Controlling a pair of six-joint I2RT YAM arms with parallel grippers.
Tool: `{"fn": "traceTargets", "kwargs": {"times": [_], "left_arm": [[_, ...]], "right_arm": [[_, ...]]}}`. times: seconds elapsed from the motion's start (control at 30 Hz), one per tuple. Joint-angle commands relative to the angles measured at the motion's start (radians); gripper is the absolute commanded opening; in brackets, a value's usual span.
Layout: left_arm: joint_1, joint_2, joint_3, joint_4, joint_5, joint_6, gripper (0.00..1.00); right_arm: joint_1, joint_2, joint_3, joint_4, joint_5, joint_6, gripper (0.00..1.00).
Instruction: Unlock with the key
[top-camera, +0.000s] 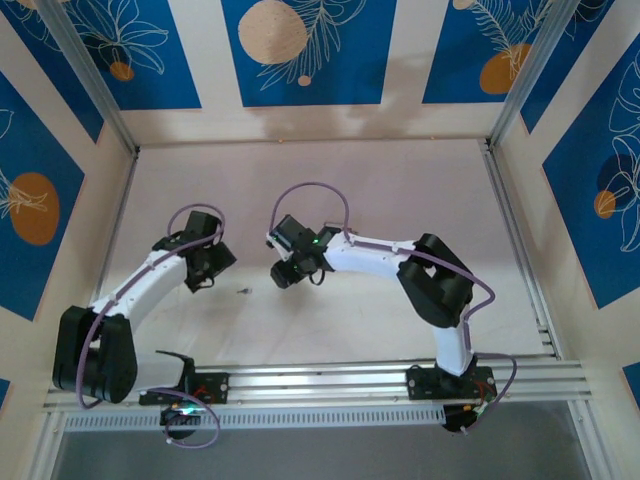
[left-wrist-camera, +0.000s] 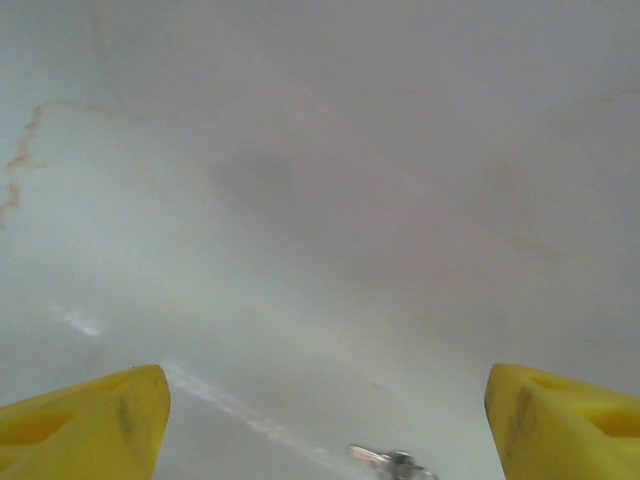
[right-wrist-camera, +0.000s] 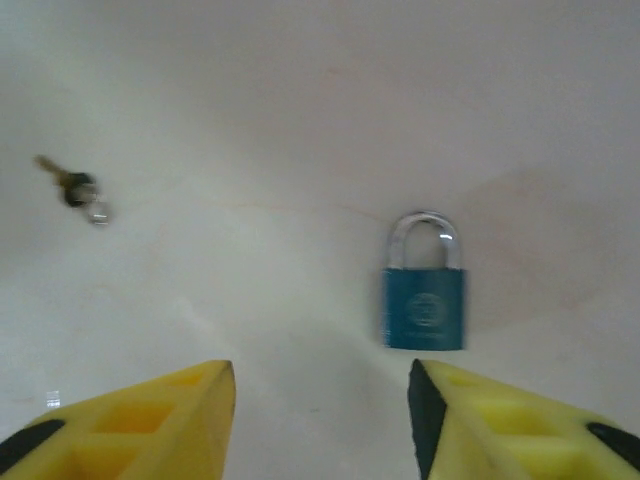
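Pale, faintly stained worktop (top-camera: 400, 200) between blue-patterned walls (top-camera: 150, 50) is carrying both task things. They are lying flat around its middle, a little toward the near edge.

Through the right wrist camera I am seeing the padlock (right-wrist-camera: 424, 300) just ahead of the right fingers (right-wrist-camera: 500, 425). Its shackle (right-wrist-camera: 425, 216) is sitting closed and pointing away from me. The key (right-wrist-camera: 75, 188) is lying well apart from it, off toward the left edge, just in front of the left fingers (left-wrist-camera: 85, 425). Both pairs of fingers are standing spread and gripping nothing.

I am judging the padlock to be solid metal, so dense and rigid. Its painted blue faces are looking smooth enough to slide in a loose pinch. I am planning to take it across the two narrow sides of the body, leaving the end opposite the shackle free, where I am expecting the keyway. That end is too blurred for me to confirm.

The key is looking tiny, thin and light, and it is lying flush on a hard surface, so it is likely to skate or flip when nudged. I am aiming to pinch it by its dark head, keeping the blade clear.
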Motion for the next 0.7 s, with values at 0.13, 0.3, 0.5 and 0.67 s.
{"fn": "traceTargets", "kwargs": {"times": [0.13, 0.3, 0.5, 0.67], "left_arm": [[0.102, -0.103, -0.035, -0.019, 0.025, 0.001, 0.84], [0.17, -0.146, -0.062, 0.005, 0.063, 0.011, 0.84], [0.222, -0.178, -0.114, 0.067, 0.143, 0.009, 0.85], [0.233, -0.178, -0.125, 0.076, 0.159, 0.009, 0.85]], "right_arm": [[-0.002, 0.1, 0.137, 0.063, -0.306, 0.031, 0.17], [0.005, 0.204, 0.241, 0.047, -0.395, 0.082, 0.14], [0.006, 0.271, 0.284, 0.04, -0.427, 0.116, 0.14], [0.008, 0.297, 0.277, 0.05, -0.463, 0.135, 0.19]]}}
